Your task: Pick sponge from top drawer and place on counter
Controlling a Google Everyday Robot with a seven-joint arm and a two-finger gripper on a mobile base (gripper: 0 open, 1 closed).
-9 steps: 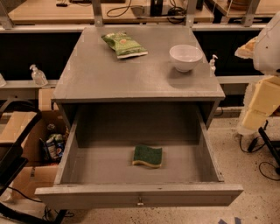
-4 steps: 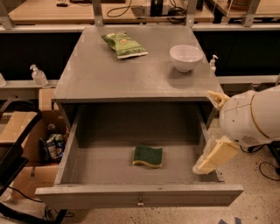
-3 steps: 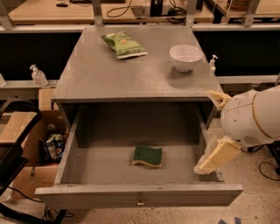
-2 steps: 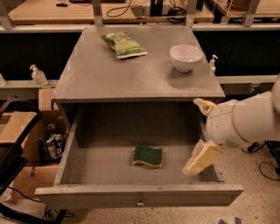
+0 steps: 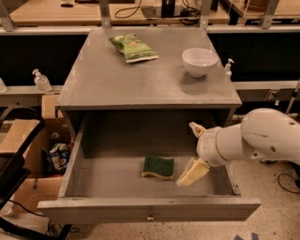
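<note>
A grey wooden cabinet seen from above and in front, with its top drawer (image 5: 150, 209) pulled fully out toward the viewer. A small metal knob (image 5: 150, 217) sits at the middle of the flat front panel.

The sponge (image 5: 158, 167) lies flat on the drawer floor, dark green face up with a yellow layer showing along its near edge. It sits a little right of centre and closer to the front panel than to the back. The drawer floor to its left is open grey wood.

A white robot arm (image 5: 253, 137) reaches in from the right over the drawer's right wall. Its gripper (image 5: 186, 153) hangs just to the right of the sponge, not touching it. The two cream fingers (image 5: 193, 172) are spread wide apart, gripping nothing.

On the counter (image 5: 140, 86) above, a crinkled green snack bag (image 5: 133, 47) lies toward the back, its printing too small to read. A white bowl (image 5: 199, 61) stands near the back right. The counter's front half is bare wood.

A tan desk (image 5: 51, 11) with cables runs behind.
</note>
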